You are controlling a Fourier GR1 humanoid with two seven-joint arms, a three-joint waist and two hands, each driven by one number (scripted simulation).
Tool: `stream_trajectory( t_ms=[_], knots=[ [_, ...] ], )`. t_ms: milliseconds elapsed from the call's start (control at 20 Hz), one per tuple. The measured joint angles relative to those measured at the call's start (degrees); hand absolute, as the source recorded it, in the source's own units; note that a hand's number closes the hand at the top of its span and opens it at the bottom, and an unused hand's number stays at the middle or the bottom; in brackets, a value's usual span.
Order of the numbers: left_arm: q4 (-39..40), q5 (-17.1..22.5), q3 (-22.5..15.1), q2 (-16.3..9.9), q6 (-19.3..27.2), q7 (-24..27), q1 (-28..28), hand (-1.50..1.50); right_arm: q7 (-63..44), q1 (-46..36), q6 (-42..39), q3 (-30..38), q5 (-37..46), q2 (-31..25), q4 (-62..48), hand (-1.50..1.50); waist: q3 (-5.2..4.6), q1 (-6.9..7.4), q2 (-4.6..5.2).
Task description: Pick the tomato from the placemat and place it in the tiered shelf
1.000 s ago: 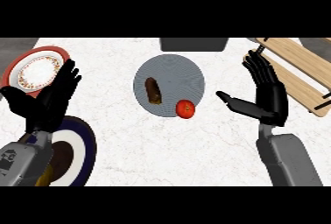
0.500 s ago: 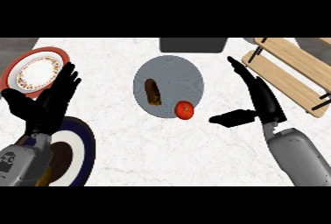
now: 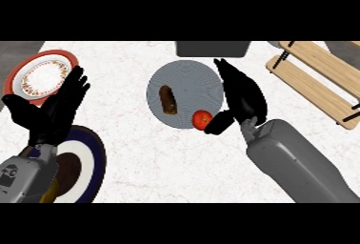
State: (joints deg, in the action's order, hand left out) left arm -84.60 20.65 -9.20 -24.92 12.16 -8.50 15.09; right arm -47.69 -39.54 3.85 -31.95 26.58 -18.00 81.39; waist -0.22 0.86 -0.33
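Black and slightly curved, the right robot hand (image 3: 243, 97) lies over the right edge of the round grey placemat (image 3: 184, 93), fingers extended toward the far side and not curled round anything; its thumb sits just beside the tomato, and contact cannot be confirmed. The red tomato (image 3: 201, 119) rests on the placemat's near right edge, not lifted. A brown oblong item (image 3: 168, 99) lies on the placemat left of centre, apart from the tomato. The wooden tiered shelf (image 3: 316, 81) stands at the right of the white marbled desk (image 3: 134, 157), well apart from the tomato. The left robot hand (image 3: 53, 109) rests open at the left, fingers up. Behind it lies a red-rimmed plate (image 3: 32, 66); near it, a dark-blue-rimmed plate (image 3: 91, 162). A dark grey object (image 3: 212, 47) sits at the far edge.
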Motion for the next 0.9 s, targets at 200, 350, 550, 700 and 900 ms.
stream_trajectory(
  t_ms=[200,350,550,700,900],
  knots=[
    [0.69,-0.53,0.95,0.76,-0.14,-0.20,0.72,0.00,-6.26,-2.89,-2.47,-2.33,3.74,6.12,-3.68,-1.50,0.11,-0.22,0.20],
    [1.08,-1.22,0.92,1.25,-0.27,-0.74,1.40,0.00,-9.64,-4.23,-5.17,-3.39,5.56,8.60,-6.22,-1.50,0.15,-0.41,0.25],
    [0.89,-1.35,2.09,1.33,-1.26,-0.09,0.30,0.00,-12.14,-4.76,-7.70,-3.66,7.98,10.84,-8.16,-1.50,0.18,-0.50,0.25],
    [1.53,-1.94,2.53,2.10,-2.01,0.98,-0.34,0.00,-12.37,-4.50,-8.45,-3.62,10.38,12.61,-10.39,-1.50,0.19,-0.58,0.29],
    [1.75,-2.37,3.52,2.20,-2.93,0.50,-0.06,0.00,-12.30,-2.97,-10.33,-3.05,12.01,13.30,-10.98,-1.50,0.20,-0.72,0.27]
  ],
)
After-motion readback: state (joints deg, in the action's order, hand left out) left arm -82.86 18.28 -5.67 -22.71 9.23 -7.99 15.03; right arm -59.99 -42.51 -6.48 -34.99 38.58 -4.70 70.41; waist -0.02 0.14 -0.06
